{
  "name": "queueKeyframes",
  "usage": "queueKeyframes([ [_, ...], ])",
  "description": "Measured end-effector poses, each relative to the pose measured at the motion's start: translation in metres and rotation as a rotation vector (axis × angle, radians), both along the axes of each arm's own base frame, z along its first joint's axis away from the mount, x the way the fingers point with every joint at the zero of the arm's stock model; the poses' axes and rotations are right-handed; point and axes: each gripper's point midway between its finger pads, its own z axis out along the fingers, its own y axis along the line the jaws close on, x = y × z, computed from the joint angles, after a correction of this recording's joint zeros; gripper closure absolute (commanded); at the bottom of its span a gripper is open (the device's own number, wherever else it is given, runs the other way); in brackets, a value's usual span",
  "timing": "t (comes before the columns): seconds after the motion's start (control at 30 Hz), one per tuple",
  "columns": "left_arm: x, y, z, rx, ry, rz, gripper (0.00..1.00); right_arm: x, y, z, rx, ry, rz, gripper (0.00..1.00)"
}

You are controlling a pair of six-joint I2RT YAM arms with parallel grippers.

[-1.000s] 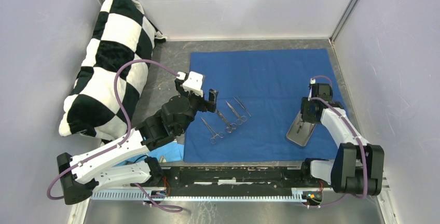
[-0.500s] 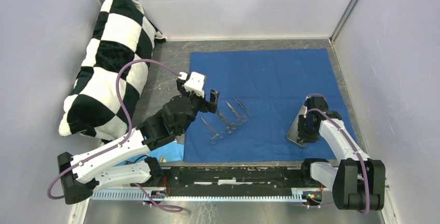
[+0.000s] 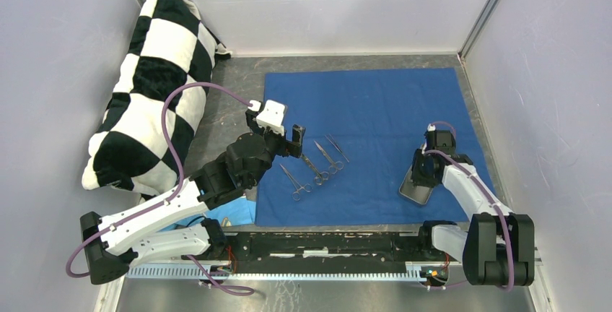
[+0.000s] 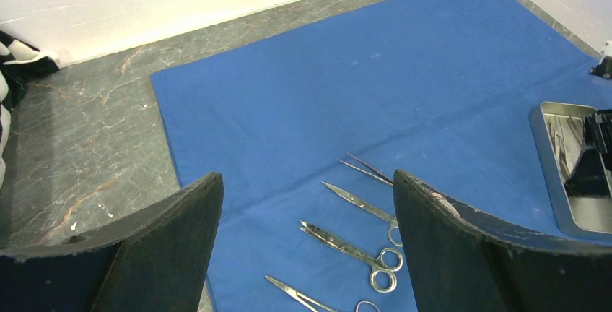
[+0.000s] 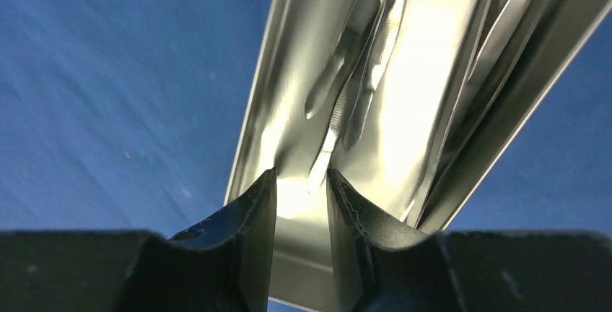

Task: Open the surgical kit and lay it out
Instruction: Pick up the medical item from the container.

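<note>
1. Dark blue cloth wrap (image 3: 375, 110) is spread flat on the grey table (image 3: 238, 88).
2. Four thin silver instruments (image 3: 316, 165) lie loose in a row on the cloth's left half: three scissor-like, one tweezers (image 4: 366, 169).
3. Steel tray (image 3: 413, 191) sits on the cloth's near right part, with more instruments (image 5: 353, 88) inside.
4. Left gripper (image 4: 307, 182) is wide open and holds nothing, above the cloth's left edge beside the row.
5. Right gripper (image 5: 299, 178) is down in the tray, jaws almost together, with an instrument tip in the gap. It's not pinched.
6. Checkered pillow (image 3: 144, 88) leans far left; light blue scrap (image 3: 232, 214) lies near the left arm.
</note>
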Motion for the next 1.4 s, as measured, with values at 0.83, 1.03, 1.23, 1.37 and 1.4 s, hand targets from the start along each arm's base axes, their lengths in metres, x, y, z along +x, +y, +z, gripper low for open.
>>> queueKeyframes([
  [0.83,0.001,0.001,-0.001,0.003,0.000,0.008,0.07,0.062,-0.067,0.022,-0.256,-0.070,-0.099,0.56],
  [1.03,0.001,0.001,0.000,0.003,0.000,0.007,0.07,0.056,-0.066,0.007,-0.251,-0.046,-0.107,0.56],
  [1.23,0.001,0.001,0.000,0.002,0.000,0.006,0.07,0.055,-0.065,0.006,-0.236,-0.078,-0.119,0.65],
  [1.37,0.001,0.001,0.000,0.002,0.000,0.006,0.07,0.053,-0.063,0.006,-0.215,-0.108,-0.121,0.80],
  [1.4,0.001,0.001,0.000,0.001,0.000,0.006,0.07,0.053,-0.062,0.006,-0.206,-0.115,-0.116,0.81],
])
